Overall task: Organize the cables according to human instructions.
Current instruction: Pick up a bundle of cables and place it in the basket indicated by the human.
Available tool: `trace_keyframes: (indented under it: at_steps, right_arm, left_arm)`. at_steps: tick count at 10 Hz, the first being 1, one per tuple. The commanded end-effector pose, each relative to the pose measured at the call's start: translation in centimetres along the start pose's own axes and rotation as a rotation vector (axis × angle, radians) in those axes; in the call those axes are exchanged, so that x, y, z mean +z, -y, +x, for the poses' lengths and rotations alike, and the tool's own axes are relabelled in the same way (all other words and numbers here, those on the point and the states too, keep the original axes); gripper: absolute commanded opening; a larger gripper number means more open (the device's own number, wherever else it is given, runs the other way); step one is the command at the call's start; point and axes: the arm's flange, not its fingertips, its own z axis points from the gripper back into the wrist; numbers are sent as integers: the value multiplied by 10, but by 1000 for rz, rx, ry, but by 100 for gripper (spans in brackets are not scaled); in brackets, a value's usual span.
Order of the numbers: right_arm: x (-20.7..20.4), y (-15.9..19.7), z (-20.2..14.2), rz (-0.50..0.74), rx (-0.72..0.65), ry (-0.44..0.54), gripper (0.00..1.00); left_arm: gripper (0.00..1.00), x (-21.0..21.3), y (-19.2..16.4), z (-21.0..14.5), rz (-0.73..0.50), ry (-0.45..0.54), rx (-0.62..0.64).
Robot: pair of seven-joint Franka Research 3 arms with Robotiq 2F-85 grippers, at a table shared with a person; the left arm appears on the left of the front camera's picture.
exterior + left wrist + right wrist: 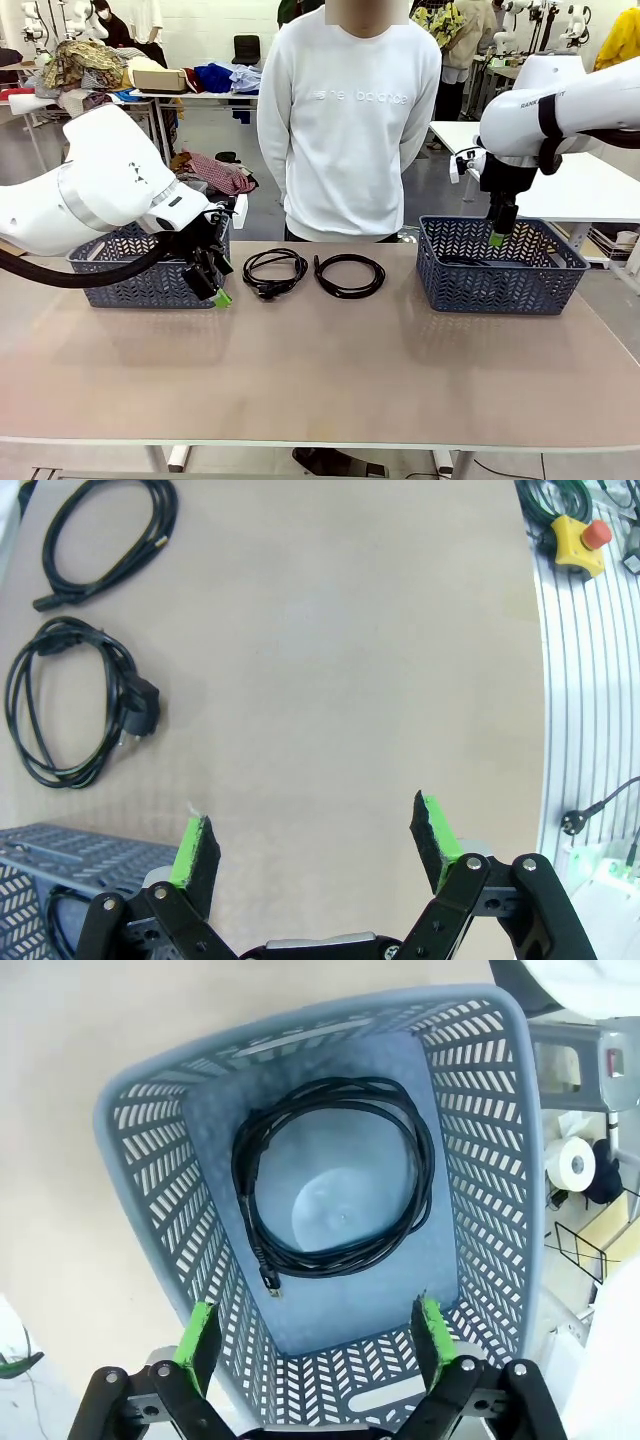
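Two black cables lie coiled on the table's far middle, one with a plug (273,270) and a plainer loop (349,274) to its right. In the left wrist view they lie at the left, the plug cable (70,715) below the other (105,535). My left gripper (215,285) (315,840) hangs open and empty at the front right corner of the left basket (140,275). Open as well, my right gripper (497,236) (315,1330) hovers over the right basket (500,270) (150,1180). A third coiled cable (335,1185) rests on that basket's floor, free of the fingers.
A person in a white sweatshirt (345,120) stands at the far edge behind the cables, hands out of sight. The near half of the table (330,380) is bare. A yellow box with a red button (578,538) sits beyond the table edge.
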Motion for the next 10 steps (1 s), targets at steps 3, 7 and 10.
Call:
trace_keyframes:
  at_steps: [3,7,10]
  right_arm:
    - [2,0,-1,-2,24,1,100]
    - [27,-32,12,-12,-199,29,100]
    - [43,-76,18,46,-325,80,100]
  left_arm:
    - [100,1,0,-1,0,-1,1]
    - [100,1,0,-1,0,-1,1]
    - [100,1,0,-1,0,-1,1]
